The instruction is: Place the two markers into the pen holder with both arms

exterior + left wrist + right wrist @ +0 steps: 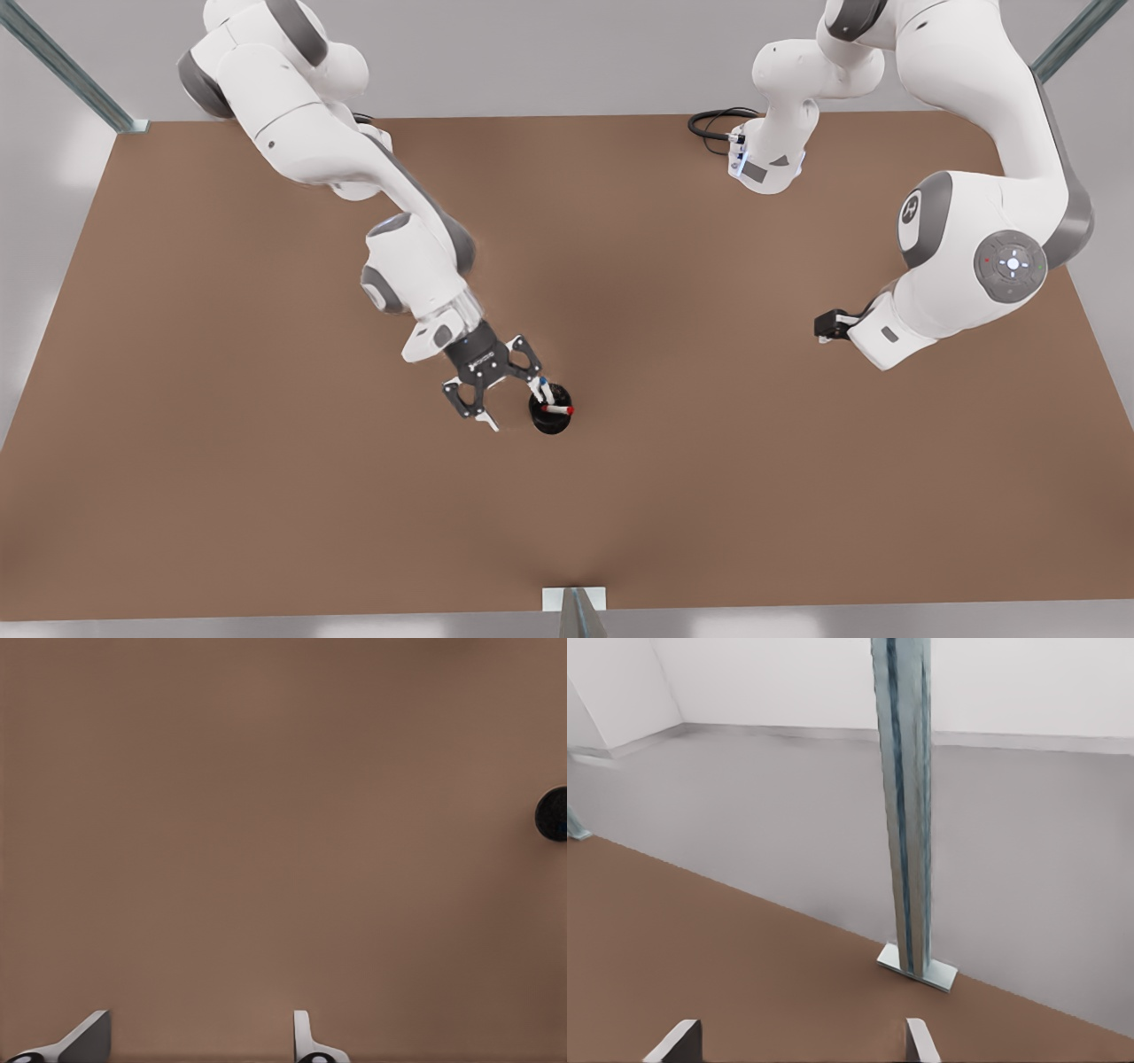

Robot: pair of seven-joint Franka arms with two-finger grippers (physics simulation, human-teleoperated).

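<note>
One brown desk (266, 496). Two arms. The right arm reaches out and tilts down; the right pincer (514, 406) is spread wide, holding nothing, just beside the one holder (550, 418). The left arm waits folded, its left pincer (199, 1028) parted and empty. Two markers stand in the holder: red (558, 409) and blue (543, 385).

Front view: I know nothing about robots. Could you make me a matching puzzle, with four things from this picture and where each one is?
Things:
1. red marker
2. right gripper
3. left gripper
4. metal post

Places:
A. open, right beside the pen holder
B. at the middle of the table's edge, at the bottom of the front view
C. in the pen holder
D. open, above bare table on the front view's right

Pairs: 1-C, 2-A, 3-D, 4-B
</note>
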